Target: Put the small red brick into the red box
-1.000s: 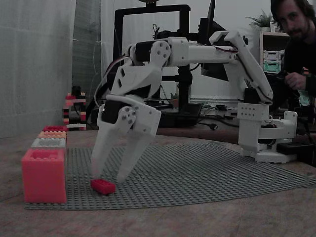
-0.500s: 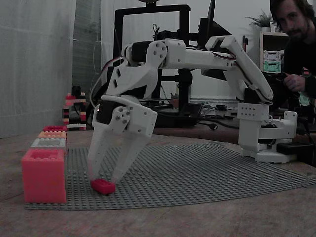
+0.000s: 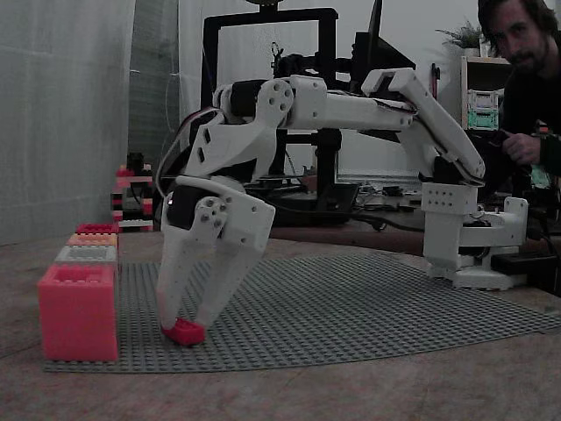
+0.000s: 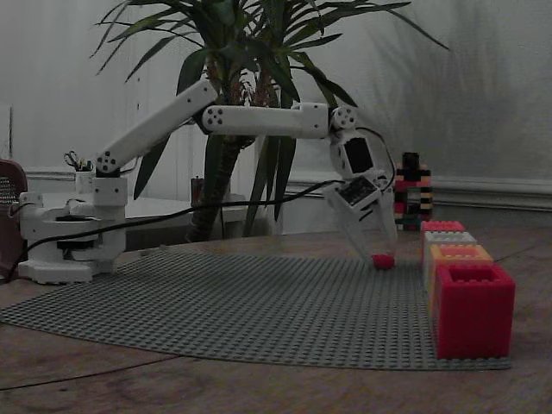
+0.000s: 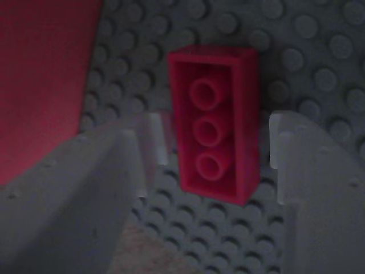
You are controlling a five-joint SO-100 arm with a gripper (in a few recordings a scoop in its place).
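The small red brick (image 3: 184, 332) lies on the grey studded baseplate (image 3: 351, 307), its hollow underside with three tubes facing up in the wrist view (image 5: 214, 145). My white gripper (image 3: 182, 326) stands over it with a fingertip on each long side, open, and a narrow gap shows on both sides. From the opposite fixed view the gripper (image 4: 379, 257) reaches down onto the brick (image 4: 383, 260). The red box (image 4: 470, 310) is the deep red one at the near end of the box row there, which is the row's far end in the other fixed view (image 3: 96, 229).
A pinkish-coral box (image 3: 77, 311) stands close left of the brick, with a grey box (image 3: 86, 254) and a pale orange box (image 3: 92, 239) behind it. A brick tower (image 4: 412, 188) stands beyond the row. A person (image 3: 526, 79) sits behind the arm's base (image 3: 465, 237).
The gripper has come down and shifted slightly left, and its fingertips now straddle the brick at baseplate level. The brick has stayed where it lay.
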